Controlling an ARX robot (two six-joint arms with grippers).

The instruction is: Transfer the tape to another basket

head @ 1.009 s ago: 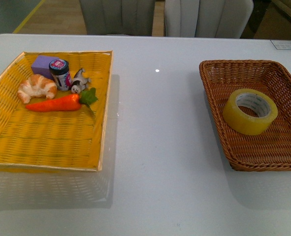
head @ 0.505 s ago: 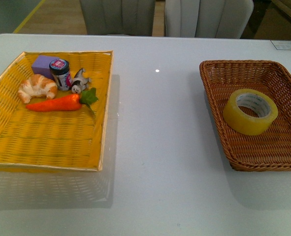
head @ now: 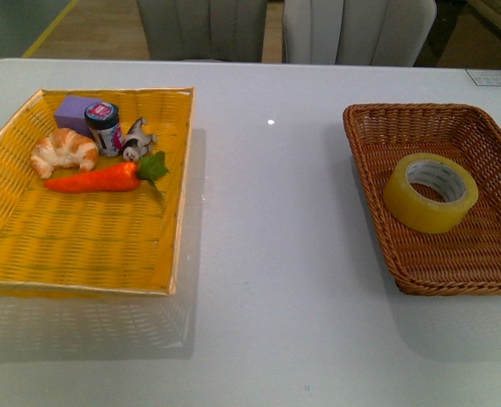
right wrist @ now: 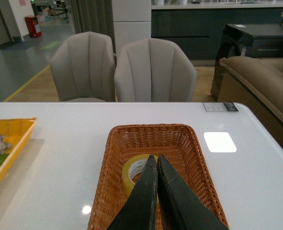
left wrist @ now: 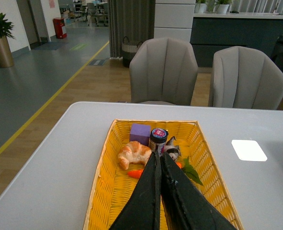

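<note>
The tape (head: pixel 431 192), a yellowish translucent roll with a white core, lies in the brown wicker basket (head: pixel 377 229) at the right of the table. It also shows in the right wrist view (right wrist: pixel 134 173), partly hidden behind my right gripper (right wrist: pixel 155 158), which is shut and empty and held above and short of the basket (right wrist: pixel 112 158). My left gripper (left wrist: pixel 158 154) is shut and empty, held high and short of the yellow woven tray (left wrist: pixel 103 191). Neither gripper shows in the front view.
The yellow tray (head: pixel 30 246) at the left holds a croissant (head: pixel 64 151), a carrot (head: pixel 97 179), a purple block (head: pixel 74 110), a small jar (head: pixel 103 127) and a small figurine (head: pixel 136 140). Two grey chairs (head: pixel 356 30) stand behind the white table (head: pixel 267 254).
</note>
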